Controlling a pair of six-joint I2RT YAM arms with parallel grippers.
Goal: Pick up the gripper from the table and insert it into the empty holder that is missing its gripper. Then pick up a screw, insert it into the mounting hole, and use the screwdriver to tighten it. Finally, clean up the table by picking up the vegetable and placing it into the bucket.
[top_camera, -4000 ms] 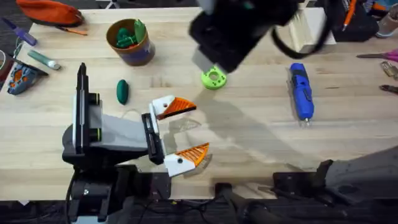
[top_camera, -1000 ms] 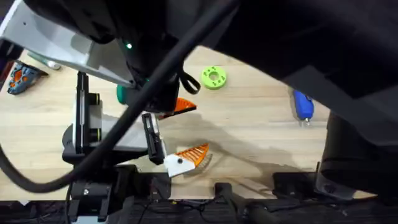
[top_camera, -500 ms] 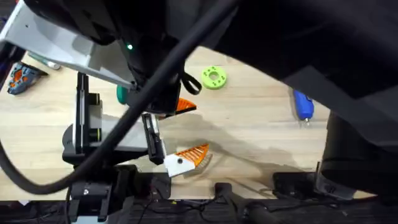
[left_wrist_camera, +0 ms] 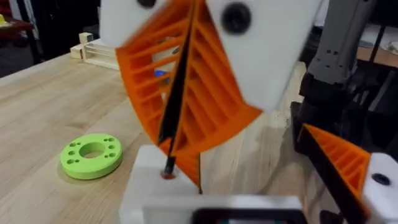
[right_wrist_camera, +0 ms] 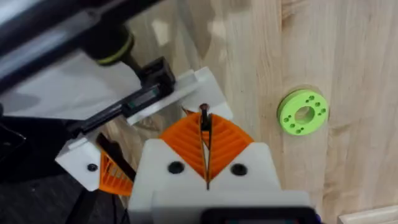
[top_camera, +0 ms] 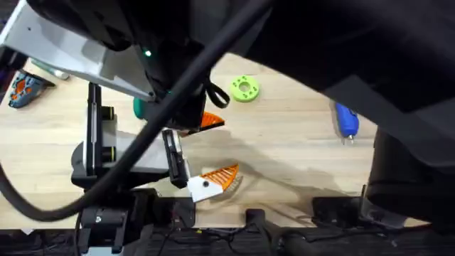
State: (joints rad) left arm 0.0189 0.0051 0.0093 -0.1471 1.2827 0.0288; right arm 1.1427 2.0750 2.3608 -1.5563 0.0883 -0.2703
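My right gripper [right_wrist_camera: 204, 127] is shut on a thin dark screw [right_wrist_camera: 204, 117], whose tip sits at the edge of the white holder [right_wrist_camera: 210, 84] on the grey-and-white claw [top_camera: 114, 153]. The left wrist view shows that same gripper [left_wrist_camera: 183, 140] with the screw [left_wrist_camera: 175, 106] pointing down onto a white block. Each of the claw's two holders carries an orange ribbed gripper, one [top_camera: 211, 121] farther away and one [top_camera: 222, 176] nearer. The blue screwdriver [top_camera: 346, 121] lies at the right. A sliver of the dark green vegetable [top_camera: 136, 107] shows beside a dark arm. The bucket is hidden.
The right arm hangs close under the overhead camera, dark and blurred, and covers the far half of the table. A lime-green disc [top_camera: 244, 89] lies beyond the claw, also seen as the disc [right_wrist_camera: 303, 113] in the right wrist view. Small tools [top_camera: 21, 87] lie at the left edge.
Four seconds ago the right arm hovered over the disc and the bucket showed. The right arm has since come down over the claw and covers part of it. Nothing has moved in the last second.
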